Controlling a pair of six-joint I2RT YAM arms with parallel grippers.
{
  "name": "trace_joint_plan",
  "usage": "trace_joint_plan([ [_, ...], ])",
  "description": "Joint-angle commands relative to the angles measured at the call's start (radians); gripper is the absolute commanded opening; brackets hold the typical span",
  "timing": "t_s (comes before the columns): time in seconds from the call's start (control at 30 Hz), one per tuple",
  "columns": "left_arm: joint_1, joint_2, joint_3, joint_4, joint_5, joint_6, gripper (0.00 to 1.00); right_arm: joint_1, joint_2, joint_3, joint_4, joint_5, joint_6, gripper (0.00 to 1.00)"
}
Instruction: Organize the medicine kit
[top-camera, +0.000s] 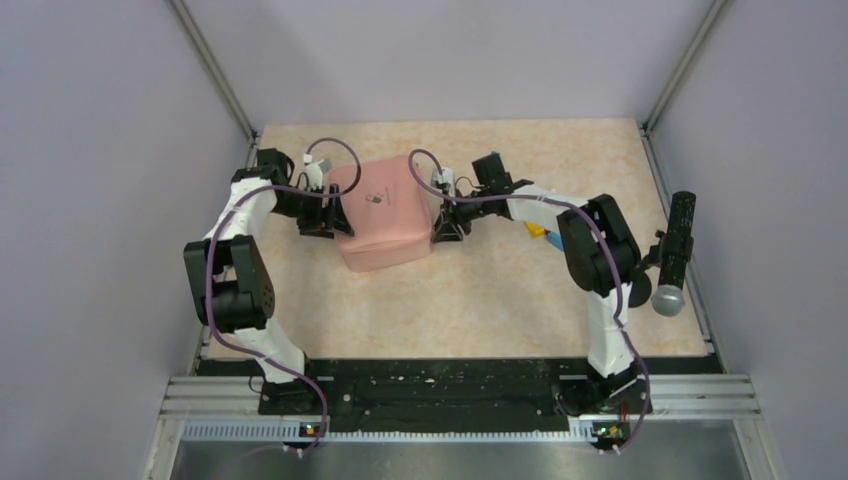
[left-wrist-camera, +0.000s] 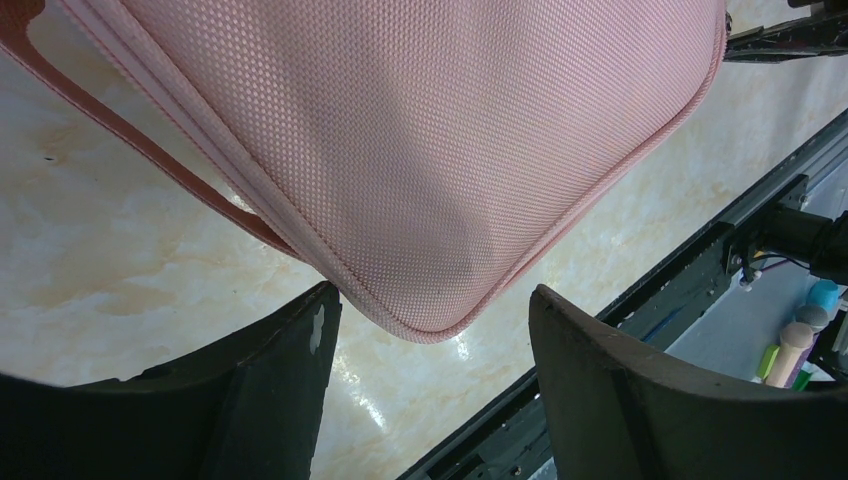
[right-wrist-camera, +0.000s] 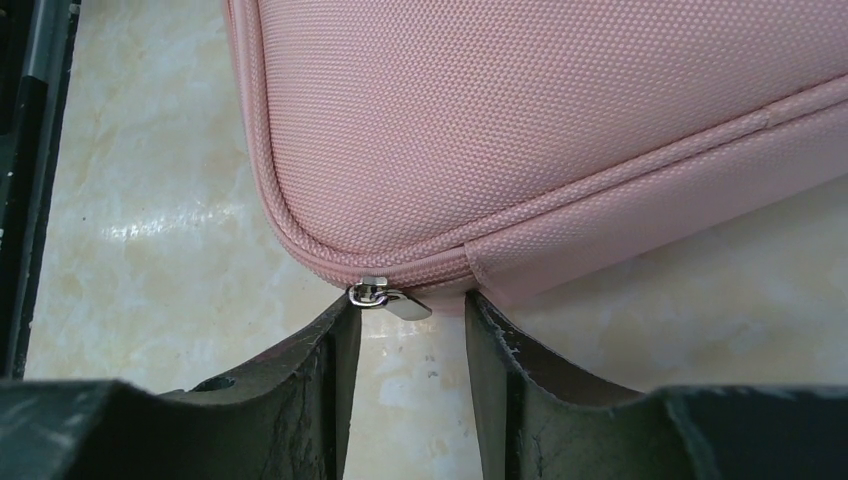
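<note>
**Pink case flanked by two parted grippers**

At the near edge, both arm bases sat bolted on a black mounting rail. Beyond it stretched the bare, marbled beige tabletop.

The left gripper stood at the left side of the medicine kit, its two dark fingers spread wide. In the left wrist view a rounded corner of the pink case lay just ahead of the gap between them. Neither finger pressed on the fabric, so this tool held nothing. A pink carry strap ran along the case's edge on that side.

The right gripper met the kit's right side with only a narrow gap between its fingers. The silver zip pull lay across that gap just beyond the tips, close against one finger but not pinched. Whether it touched that finger could not be told.

The kit itself lay closed and flat near the middle of the table, toward the far half. It sat slightly askew, with a small dark logo on its lid.

Behind the right forearm a small yellow block showed, mostly hidden. Farther right, past the table's edge, stood a black cylinder with a grey rounded end.
</note>
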Motion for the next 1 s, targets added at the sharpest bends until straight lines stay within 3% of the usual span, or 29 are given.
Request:
trace_joint_plan([
  [0.0, -0.001, -0.031, -0.001, 0.005, 0.023, 0.014, 0.73, 0.005, -0.011, 0.049, 0.063, -0.024, 0.025, 0.42],
  [0.07, -0.001, -0.030, 0.001, 0.006, 0.024, 0.013, 0.73, 0.005, -0.015, 0.055, 0.062, -0.025, 0.024, 0.39],
  [0.27, -0.001, -0.026, 0.001, 0.010, 0.025, 0.010, 0.73, 0.005, -0.033, 0.047, 0.083, -0.012, 0.037, 0.12],
  [0.43, -0.001, -0.030, 0.006, 0.014, 0.022, 0.007, 0.73, 0.005, -0.133, -0.079, 0.263, 0.124, 0.097, 0.00],
  [0.7, -0.024, -0.031, 0.155, 0.002, 0.033, -0.017, 0.73, 0.040, -0.326, -0.336, 0.498, 0.342, 0.010, 0.00],
  [0.97, -0.199, 0.090, 0.359, 0.099, 0.085, -0.118, 0.73, 0.044, -0.311, -0.342, 0.512, 0.354, -0.025, 0.00],
])
